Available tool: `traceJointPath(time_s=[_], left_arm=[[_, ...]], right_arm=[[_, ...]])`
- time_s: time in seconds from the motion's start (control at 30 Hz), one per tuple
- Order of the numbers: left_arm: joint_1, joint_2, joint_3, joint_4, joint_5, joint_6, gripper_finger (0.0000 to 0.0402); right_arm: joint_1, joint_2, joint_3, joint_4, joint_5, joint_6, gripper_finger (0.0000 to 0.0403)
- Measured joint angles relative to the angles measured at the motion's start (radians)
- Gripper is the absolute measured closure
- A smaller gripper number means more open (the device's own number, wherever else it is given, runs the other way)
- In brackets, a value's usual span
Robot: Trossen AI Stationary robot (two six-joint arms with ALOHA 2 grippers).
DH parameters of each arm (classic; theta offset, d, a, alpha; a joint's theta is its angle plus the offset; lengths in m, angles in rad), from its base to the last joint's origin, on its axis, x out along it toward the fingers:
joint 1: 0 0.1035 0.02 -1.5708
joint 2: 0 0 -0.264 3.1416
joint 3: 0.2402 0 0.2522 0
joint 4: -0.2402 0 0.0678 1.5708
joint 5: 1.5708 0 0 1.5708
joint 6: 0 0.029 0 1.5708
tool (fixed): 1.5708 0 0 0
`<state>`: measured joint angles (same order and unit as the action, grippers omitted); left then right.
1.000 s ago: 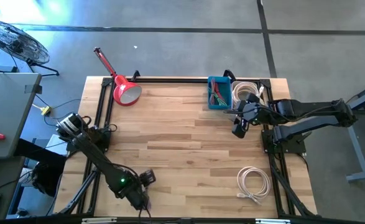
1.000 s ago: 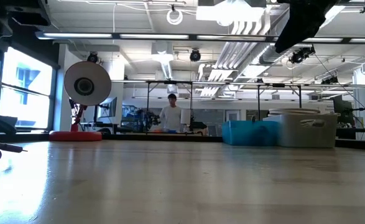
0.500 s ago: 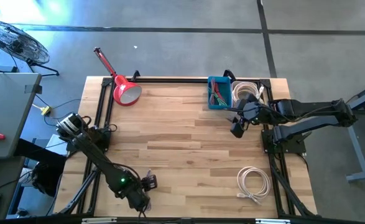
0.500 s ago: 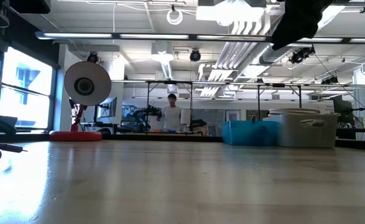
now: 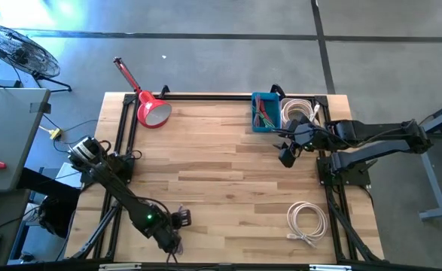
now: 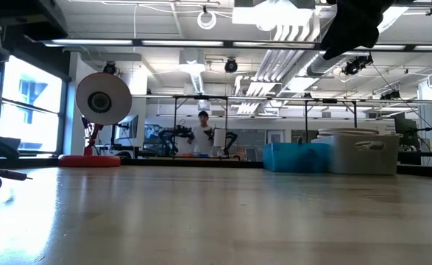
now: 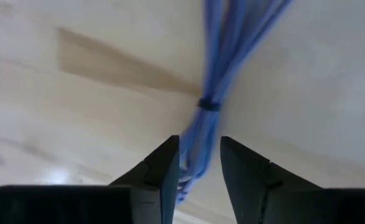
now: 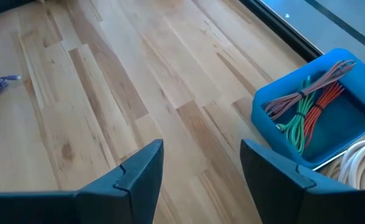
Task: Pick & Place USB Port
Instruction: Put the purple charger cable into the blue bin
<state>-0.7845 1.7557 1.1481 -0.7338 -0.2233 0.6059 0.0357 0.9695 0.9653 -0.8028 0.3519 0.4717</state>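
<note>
Down at the table's (image 5: 228, 162) seven o'clock corner the left gripper (image 7: 198, 168) closes its jaws around the blue cable bundle (image 7: 216, 93), light, limp, best pinched near its tie, while the right gripper (image 8: 201, 162) waits half open.

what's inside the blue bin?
The blue bin holds bundled cables: green, orange-red and a brownish one. Anything beneath the bundles is covered. The white coil lies outside, beside it.
</note>
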Motion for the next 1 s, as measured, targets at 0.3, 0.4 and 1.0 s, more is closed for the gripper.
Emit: traceJointPath(time_s=[0.3, 0.4, 1.0], left_arm=[[0.0, 0.0, 0.0, 0.005, -0.04, -0.008, 0.0295], [0.0, 0.0, 0.0, 0.006, -0.026, -0.008, 0.0295], [0.0, 0.0, 0.0, 0.03, 0.03, -0.013, 0.0296]], right_arm=[[0.0, 0.0, 0.0, 0.0, 0.0, 0.0, 0.0197], [0.0, 0.0, 0.0, 0.0, 0.0, 0.0, 0.0197], [0.0, 0.0, 0.0, 0.0, 0.0, -0.008, 0.0197]])
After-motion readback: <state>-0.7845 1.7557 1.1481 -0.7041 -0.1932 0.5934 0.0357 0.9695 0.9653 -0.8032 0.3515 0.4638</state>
